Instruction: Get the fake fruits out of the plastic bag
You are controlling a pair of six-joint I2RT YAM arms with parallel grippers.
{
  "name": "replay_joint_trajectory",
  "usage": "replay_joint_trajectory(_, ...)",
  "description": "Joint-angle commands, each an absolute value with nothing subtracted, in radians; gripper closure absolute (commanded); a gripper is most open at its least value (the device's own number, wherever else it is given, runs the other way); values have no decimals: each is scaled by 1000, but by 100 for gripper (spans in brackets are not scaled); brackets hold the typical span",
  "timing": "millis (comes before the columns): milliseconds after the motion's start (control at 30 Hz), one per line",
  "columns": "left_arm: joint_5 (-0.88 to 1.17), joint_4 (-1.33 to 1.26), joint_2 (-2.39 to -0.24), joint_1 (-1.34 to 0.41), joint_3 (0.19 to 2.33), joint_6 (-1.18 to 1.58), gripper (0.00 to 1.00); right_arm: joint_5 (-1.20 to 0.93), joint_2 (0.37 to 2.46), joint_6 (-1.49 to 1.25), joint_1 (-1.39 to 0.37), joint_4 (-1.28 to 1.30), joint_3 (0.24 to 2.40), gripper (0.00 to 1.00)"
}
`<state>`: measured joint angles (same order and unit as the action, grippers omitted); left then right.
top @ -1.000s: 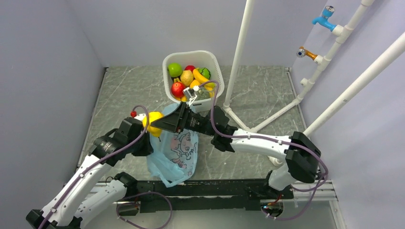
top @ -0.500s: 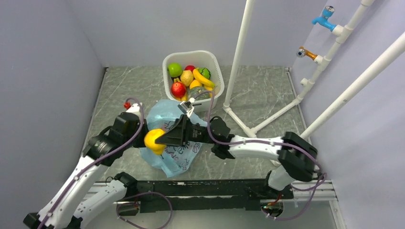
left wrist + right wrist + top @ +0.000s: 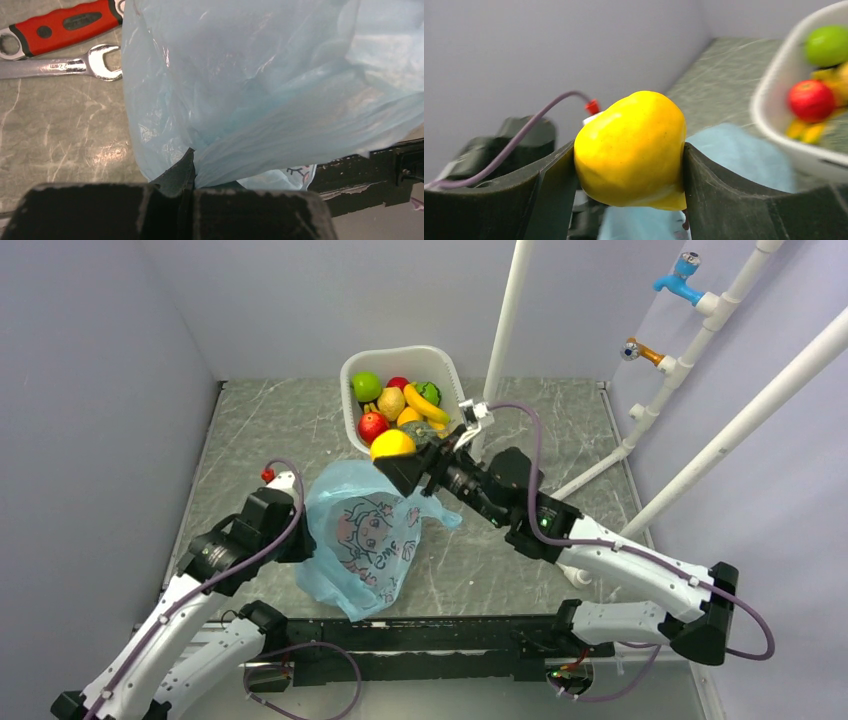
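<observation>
**Yellow fruit held clear of the bag, close to the basket's near rim**

Nearest the bases, the left pincer (image 3: 191, 167) is pressed flat shut on a fold of the plastic bag (image 3: 358, 540), whose thin, limp film billows beyond its tips. The bag looks almost weightless and easy to tear, so it is best taken by a gathered fold or a handle. Farther out, the right pincer (image 3: 630, 172) stands about two-thirds open, both fingers clamped on the flanks of a yellow round fruit (image 3: 631, 135). Glossy, hard and light, the fruit may slip unless gripped across its widest part. Just beyond and right of those tips sits the white basket (image 3: 400, 350), piled with toy fruits (image 3: 400, 405).
</observation>
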<state>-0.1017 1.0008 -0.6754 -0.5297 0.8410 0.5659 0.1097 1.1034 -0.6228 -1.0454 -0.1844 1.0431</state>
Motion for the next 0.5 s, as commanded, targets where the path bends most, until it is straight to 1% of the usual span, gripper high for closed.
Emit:
replay_joint_trajectory(0,-101,991,-739,-527,838,557,100,341,1203,-332,-1009,50,1195,97)
replay_joint_trajectory(100,-150,1013,-764,-539,849,578,100,430,1303,-228,-986,60,1268,97)
replay_joint_trajectory(200,-224,1037,-726,-542,855,619,100,449,1405,-161,-952,52,1332,96)
replay_joint_trajectory(367,-458,1121,-515,-544,860,777,100,429,1587,-135,-876,91,1464,95)
replay_joint_trajectory(433,-500,1126,-432,-545,848,813,100,407,1644,-137,-851,100,1508,94)
replay_joint_trajectory(467,-518,1128,-400,-545,845,825,100,397,1671,-136,-839,97,1523,92)
